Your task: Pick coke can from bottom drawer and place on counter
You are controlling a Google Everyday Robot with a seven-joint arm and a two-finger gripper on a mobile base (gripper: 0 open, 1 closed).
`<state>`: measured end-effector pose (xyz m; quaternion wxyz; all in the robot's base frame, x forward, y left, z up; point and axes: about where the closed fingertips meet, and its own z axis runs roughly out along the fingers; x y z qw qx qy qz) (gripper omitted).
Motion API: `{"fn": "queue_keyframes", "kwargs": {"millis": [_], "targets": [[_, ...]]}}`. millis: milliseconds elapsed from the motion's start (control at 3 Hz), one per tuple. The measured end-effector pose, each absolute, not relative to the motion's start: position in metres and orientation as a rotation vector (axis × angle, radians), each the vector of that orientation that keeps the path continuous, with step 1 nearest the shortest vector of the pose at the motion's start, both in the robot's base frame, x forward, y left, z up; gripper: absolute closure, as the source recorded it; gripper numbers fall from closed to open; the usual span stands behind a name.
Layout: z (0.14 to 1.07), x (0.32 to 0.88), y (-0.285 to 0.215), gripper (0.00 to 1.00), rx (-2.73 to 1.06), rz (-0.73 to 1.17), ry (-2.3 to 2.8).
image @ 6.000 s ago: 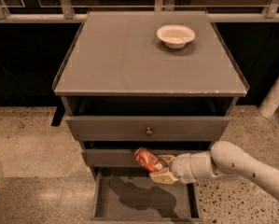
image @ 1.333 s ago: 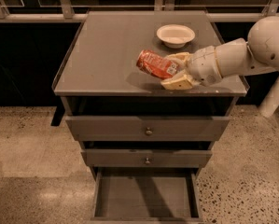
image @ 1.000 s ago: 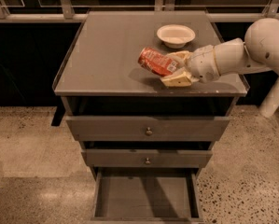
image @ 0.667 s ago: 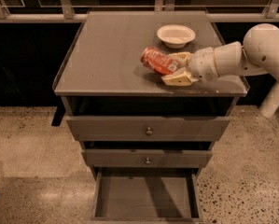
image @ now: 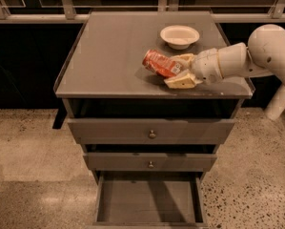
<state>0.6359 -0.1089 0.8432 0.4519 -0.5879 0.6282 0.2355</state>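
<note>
My gripper reaches in from the right over the counter and is opening around the coke can. The can is red-orange, lies tilted on its side between the cream fingers, and sits low over the counter's front right part, just in front of the bowl. I cannot tell whether it touches the surface. The bottom drawer is pulled open below, with a bare grey floor.
A white bowl stands on the counter behind the can. Two upper grey drawers with round knobs are slightly ajar. A railing runs behind the cabinet. The floor is speckled stone. A white post stands at the right.
The gripper has carried the can from the bottom drawer up onto the counter. It is now holding still and opening.
</note>
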Motion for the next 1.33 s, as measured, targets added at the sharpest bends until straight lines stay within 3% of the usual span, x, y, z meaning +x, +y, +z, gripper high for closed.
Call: {"fn": "queue_keyframes", "kwargs": {"millis": [667,1000,1333], "targets": [[0.8432,0.6359,-0.1088,0.12,-1.453,0.582,1.552],[0.8431,0.6359,-0.1088,0.0,-1.453,0.582,1.552],[0.8431,0.6359,-0.1088,0.0,-1.453,0.582,1.552]]}}
